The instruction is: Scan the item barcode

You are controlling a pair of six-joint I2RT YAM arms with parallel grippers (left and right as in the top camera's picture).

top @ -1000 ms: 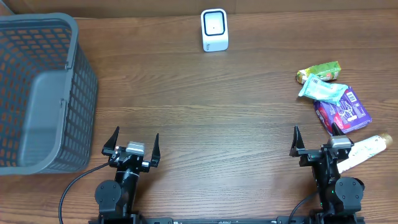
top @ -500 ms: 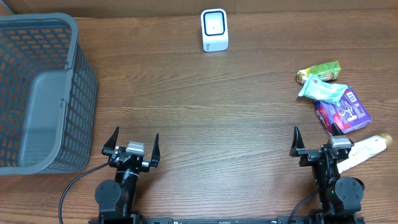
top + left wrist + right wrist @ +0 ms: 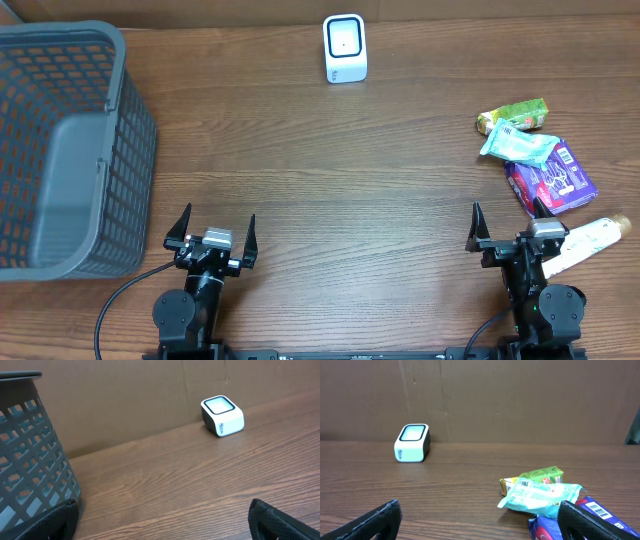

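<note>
Wood-grain brown surface (image 3: 330, 170) is carrying everything. I am idling both arms at the near edge. The left hand (image 3: 218, 228) is gaping wide and empty, and the right hand (image 3: 507, 225) likewise. Candidate items are lying clustered just beside the right hand: green snack packet (image 3: 513, 116), pale teal wipes pack (image 3: 518, 147), purple barcode-printed packet (image 3: 555, 178), white tube (image 3: 590, 240). Small white cube scanner (image 3: 345, 47) is sitting far-centre, presumably reachable by either arm. Grey mesh plastic basket (image 3: 60, 150) is waiting at left, likely for scanned goods.

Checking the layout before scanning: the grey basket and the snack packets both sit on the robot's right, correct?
No. The grey basket sits on the robot's left; only the snack packets sit on its right, as the overhead view shows.
</note>
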